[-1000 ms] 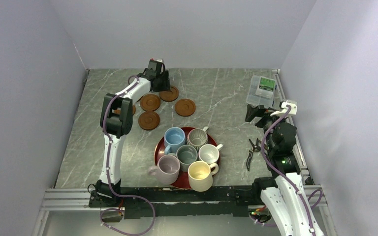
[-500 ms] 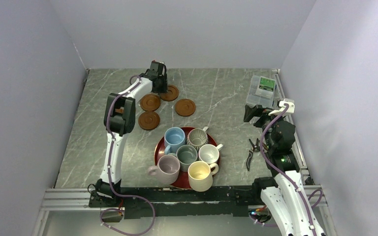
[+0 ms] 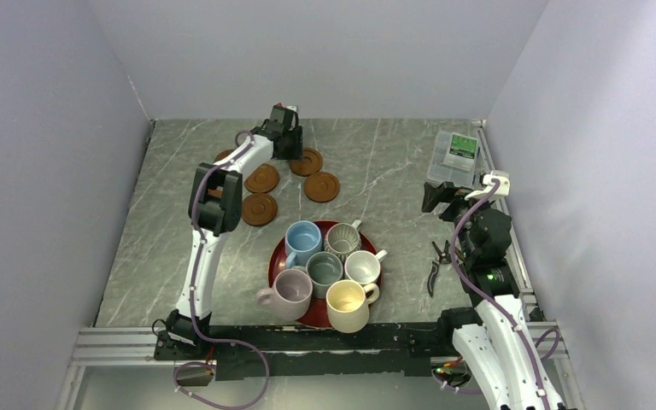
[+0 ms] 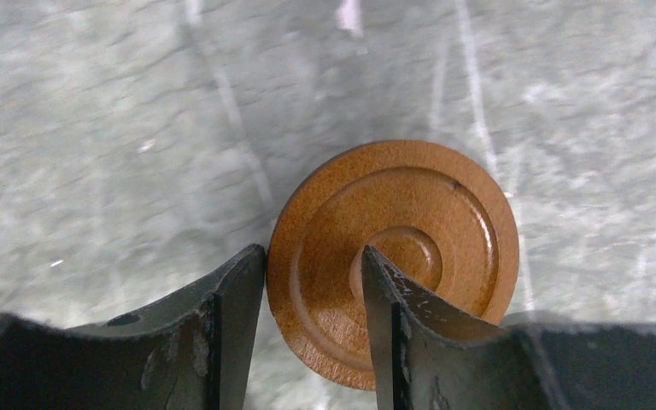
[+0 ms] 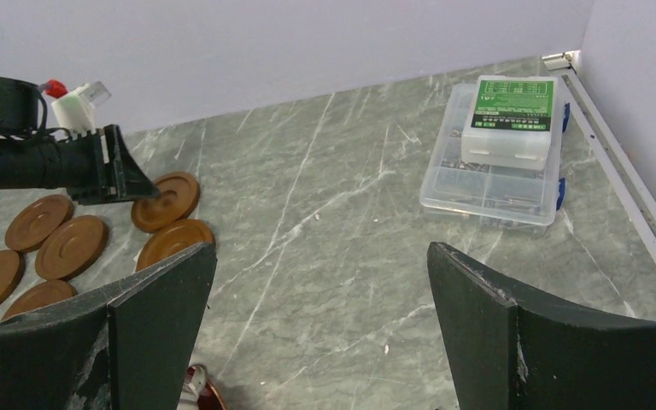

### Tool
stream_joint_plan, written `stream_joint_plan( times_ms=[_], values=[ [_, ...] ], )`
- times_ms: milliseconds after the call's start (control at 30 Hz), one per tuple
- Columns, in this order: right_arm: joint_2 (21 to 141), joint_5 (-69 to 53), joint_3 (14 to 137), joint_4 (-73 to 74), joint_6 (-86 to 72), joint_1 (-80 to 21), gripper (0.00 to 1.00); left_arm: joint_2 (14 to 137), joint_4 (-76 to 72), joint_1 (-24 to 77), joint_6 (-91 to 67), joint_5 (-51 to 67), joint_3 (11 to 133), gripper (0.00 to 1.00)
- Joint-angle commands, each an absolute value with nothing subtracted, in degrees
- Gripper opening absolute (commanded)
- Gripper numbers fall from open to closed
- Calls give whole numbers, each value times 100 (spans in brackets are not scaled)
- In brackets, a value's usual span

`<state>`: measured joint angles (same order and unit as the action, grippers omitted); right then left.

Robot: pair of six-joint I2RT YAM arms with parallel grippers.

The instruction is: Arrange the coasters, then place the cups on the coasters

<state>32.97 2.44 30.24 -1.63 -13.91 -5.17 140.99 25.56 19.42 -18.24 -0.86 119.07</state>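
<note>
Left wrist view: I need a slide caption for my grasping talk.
Left gripper straddles a coaster's rim, one finger outside, one near the centre ring.

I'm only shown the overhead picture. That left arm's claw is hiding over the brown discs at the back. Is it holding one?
Observer: Its wrist camera shows the left gripper straddling the edge of one round reddish-brown wooden coaster: one finger outside the rim, one on top. A squeeze I can't confirm.
Operator: How many discs altogether?
Observer: Six discs; the right wrist camera sees all.
Operator: And the right claw?
Observer: The right gripper is wide open, empty.
</note>
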Motion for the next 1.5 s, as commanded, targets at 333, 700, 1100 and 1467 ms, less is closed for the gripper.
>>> stream_joint_plan(
  times_ms=[333,700,1100,1467],
  values=[
    [3410,107,3075,-503,-1403,-509,100,14697,1432,2778,-2610,697,12402,52],
    [3443,71,3087,-515,-1370,-510,100,14446,1030,2997,-2427,610,12425,58],
    [4073,-541,3958,561,-1510,-508,100,12348,1724,2811,-2387,483,10659,87],
    [4549,-980,4068,1343,-2567,-512,100,11939,2084,2716,-2427,1006,9680,79]
  ],
)
